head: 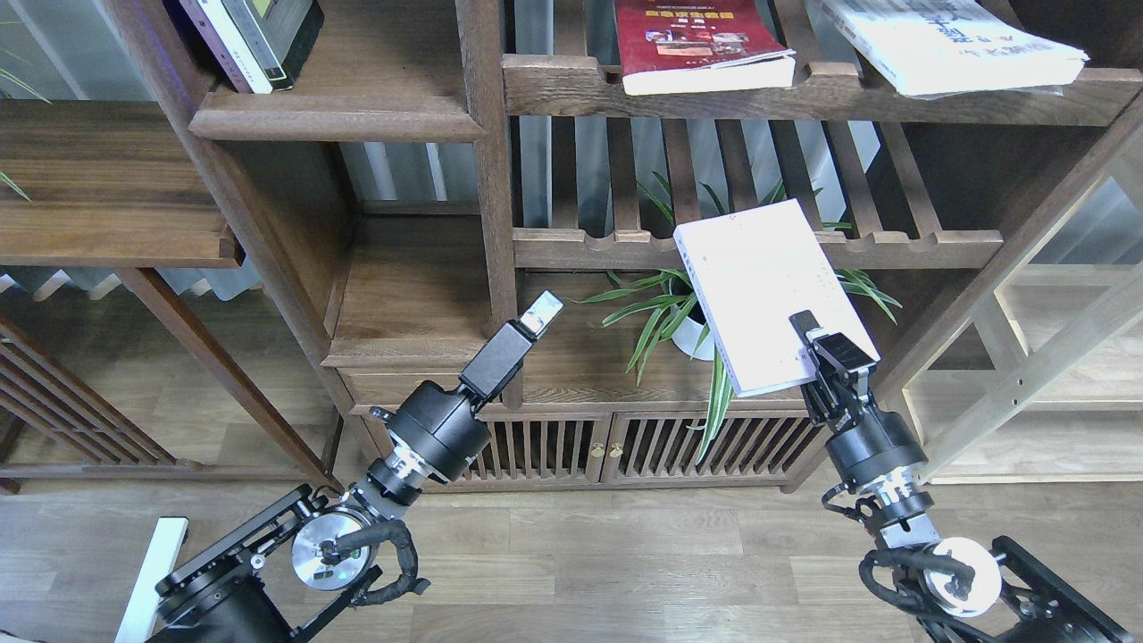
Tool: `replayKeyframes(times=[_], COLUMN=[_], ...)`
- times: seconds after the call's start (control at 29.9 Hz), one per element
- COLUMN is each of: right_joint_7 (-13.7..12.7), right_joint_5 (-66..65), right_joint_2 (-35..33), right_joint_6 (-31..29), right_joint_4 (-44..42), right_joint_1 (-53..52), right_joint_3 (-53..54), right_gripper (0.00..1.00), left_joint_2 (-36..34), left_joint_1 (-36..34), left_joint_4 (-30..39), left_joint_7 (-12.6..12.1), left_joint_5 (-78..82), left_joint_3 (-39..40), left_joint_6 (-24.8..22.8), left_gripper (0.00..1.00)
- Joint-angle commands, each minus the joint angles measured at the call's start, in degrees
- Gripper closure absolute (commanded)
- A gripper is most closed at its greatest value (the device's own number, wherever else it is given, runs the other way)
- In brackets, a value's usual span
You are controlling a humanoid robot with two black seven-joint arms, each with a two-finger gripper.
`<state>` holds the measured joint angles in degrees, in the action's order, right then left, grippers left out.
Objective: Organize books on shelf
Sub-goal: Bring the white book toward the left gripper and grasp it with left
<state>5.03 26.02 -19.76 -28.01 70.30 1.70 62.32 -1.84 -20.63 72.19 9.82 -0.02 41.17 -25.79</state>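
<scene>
Below the slatted shelves, in front of the potted plant [692,335], the right tool [826,353] pinches the lower edge of the pale book [759,286], with one finger showing on the cover and the book held up in the air, tilted, its upper corner overlapping the scalloped rail. The red book [701,45] and the large white book [946,40] lie flat on the upper slatted shelf, well apart from the held one. The solid shelf [357,116] sits up at the left, where a few other books [254,36] already lean.

The left tool [540,314] hangs free near the bookcase post; it is seen end-on, so I cannot tell whether its fingers are spread or together.

The step in hand looks like carrying the pale book across to the solid shelf. To do it well, the grip should stay firm, since the book is held only by one edge and could swing or slip. The path has to clear the upright post between the two bays, so lifting first and then moving left seems wise. Turning the book upright before it meets the board would let it stand beside the leaning ones.
</scene>
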Motion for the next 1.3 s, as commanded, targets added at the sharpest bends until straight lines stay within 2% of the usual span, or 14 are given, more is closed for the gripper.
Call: replayKeyframes(times=[0.0, 0.17, 0.43, 0.6, 0.8, 1.27], right_joint_7=[-0.02, -0.02, -0.02, -0.02, -0.1, -0.28], right_joint_5=[-0.09, -0.09, -0.18, -0.18, -0.44, -6.59], right_joint_2=[0.16, 0.08, 0.6, 0.95, 1.57, 10.88], right_joint_6=[0.01, 0.01, 0.01, 0.01, 0.01, 0.01], right_joint_4=[1.5, 1.86, 2.65, 2.91, 3.18, 3.18], right_joint_1=[1.46, 2.52, 2.52, 2.52, 1.82, 0.59], right_joint_3=[-0.18, -0.27, -1.05, -1.14, -4.04, -7.99], right_gripper=[0.96, 0.96, 0.96, 0.96, 0.96, 0.95], left_joint_2=[0.78, 1.83, 1.84, 1.84, 1.84, 1.84], left_joint_1=[-0.11, -0.81, -4.68, -6.52, -7.05, -6.88], left_joint_4=[-0.82, -2.23, -10.57, -13.13, -13.48, -13.39], left_joint_7=[-0.42, -1.12, -1.12, -1.73, -2.35, -2.53], left_joint_5=[-0.06, 0.11, -0.06, -0.06, -0.06, -0.33], left_joint_3=[-0.04, -0.3, -0.3, -0.48, -1.27, -1.53], left_joint_6=[0.04, 1.0, 0.65, 0.74, 0.48, -1.54], left_gripper=[0.01, 0.01, 0.01, 0.01, 0.01, 0.01])
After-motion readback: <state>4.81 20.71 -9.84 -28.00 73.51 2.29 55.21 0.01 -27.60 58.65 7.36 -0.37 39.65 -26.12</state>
